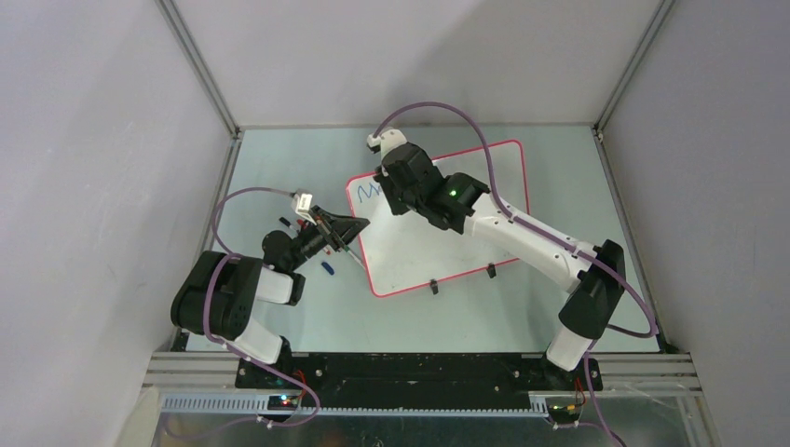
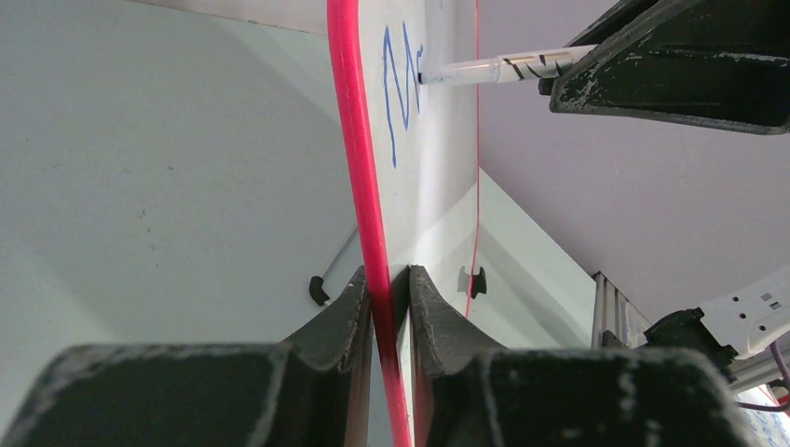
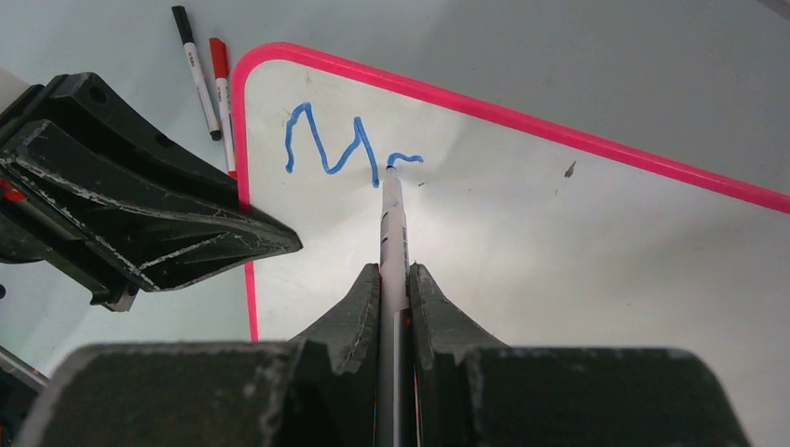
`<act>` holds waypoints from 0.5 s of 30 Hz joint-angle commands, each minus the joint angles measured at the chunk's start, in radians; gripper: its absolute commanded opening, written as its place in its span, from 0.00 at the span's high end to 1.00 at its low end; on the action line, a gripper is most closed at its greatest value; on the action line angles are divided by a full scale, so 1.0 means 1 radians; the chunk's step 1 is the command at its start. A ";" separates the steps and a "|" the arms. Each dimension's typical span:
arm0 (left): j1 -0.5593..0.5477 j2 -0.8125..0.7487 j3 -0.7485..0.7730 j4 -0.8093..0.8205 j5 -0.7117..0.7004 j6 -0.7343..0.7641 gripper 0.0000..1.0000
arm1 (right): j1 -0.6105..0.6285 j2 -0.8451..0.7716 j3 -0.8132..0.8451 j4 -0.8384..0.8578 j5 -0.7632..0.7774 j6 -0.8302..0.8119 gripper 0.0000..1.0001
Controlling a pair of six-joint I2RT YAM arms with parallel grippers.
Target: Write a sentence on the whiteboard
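Right wrist: right claw [image 3: 395, 272] pinching marker [image 3: 392, 214], tip on whiteboard [image 3: 559, 251]; left claw [image 2: 388, 275] pinching whiteboard edge.

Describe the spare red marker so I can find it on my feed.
Find the whiteboard and go to its rounded corner beside the blue writing. Two pens lie on the table just outside that corner. The red marker is the one nearer the board, red-capped; the black marker lies beyond it.

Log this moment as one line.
left fingers: shut on whiteboard edge | right fingers: shut on marker, tip on whiteboard | sentence: blue M written, next stroke begun | beside: black marker, red marker
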 commanded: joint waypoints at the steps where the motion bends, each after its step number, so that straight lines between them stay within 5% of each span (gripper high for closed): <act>1: -0.006 0.007 0.032 0.050 0.013 0.045 0.99 | -0.003 -0.002 0.027 -0.016 -0.006 0.004 1.00; 15: -0.007 0.007 0.031 0.050 0.013 0.045 0.99 | -0.016 -0.029 -0.007 -0.033 0.034 0.011 1.00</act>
